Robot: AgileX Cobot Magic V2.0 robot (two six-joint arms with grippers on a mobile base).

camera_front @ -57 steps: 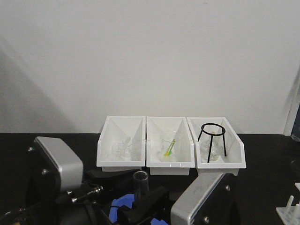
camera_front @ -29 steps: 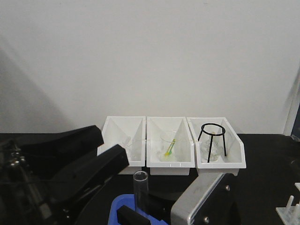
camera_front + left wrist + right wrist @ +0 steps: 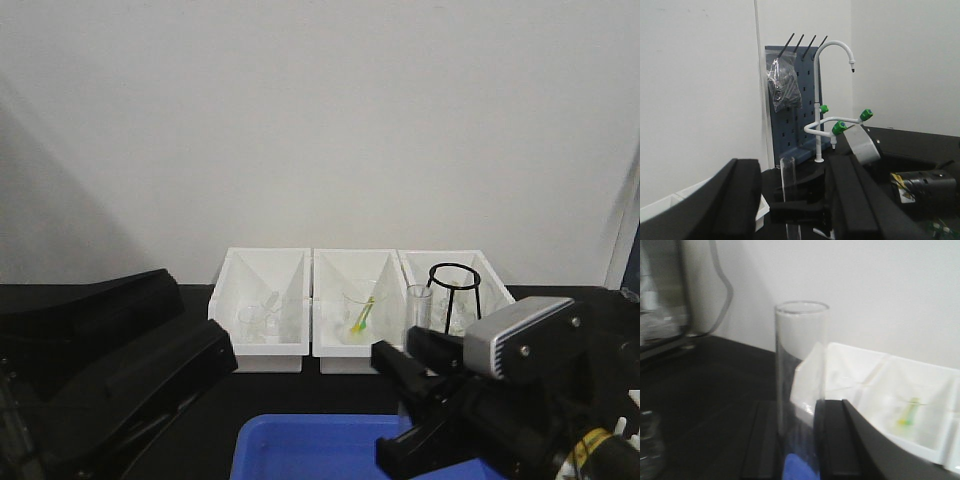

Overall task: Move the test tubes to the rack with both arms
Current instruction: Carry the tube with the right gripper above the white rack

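Observation:
A clear glass test tube [image 3: 418, 303] stands upright in my right gripper [image 3: 415, 400], which is shut on its lower part and has a silver-grey housing [image 3: 515, 335]. From the right wrist view the test tube [image 3: 800, 365] rises between the black fingers [image 3: 835, 440] of my right gripper [image 3: 799, 440]. My left gripper [image 3: 205, 320] is at the lower left, open and holding nothing. Through the left wrist view the open left gripper [image 3: 795, 210] frames the test tube [image 3: 788, 175] held by the other arm. The rack is hidden behind the right arm.
A blue tray [image 3: 300, 445] lies at the front centre. Three white open-front bins [image 3: 262, 345] line the back wall, holding glassware, a yellow-green item [image 3: 362, 315] and a black tripod stand [image 3: 455, 285]. A white faucet [image 3: 832, 85] and a blue pegboard [image 3: 807, 95] stand to one side.
My right gripper has carried the test tube to the right, away from above the blue tray. The left gripper has drawn back left.

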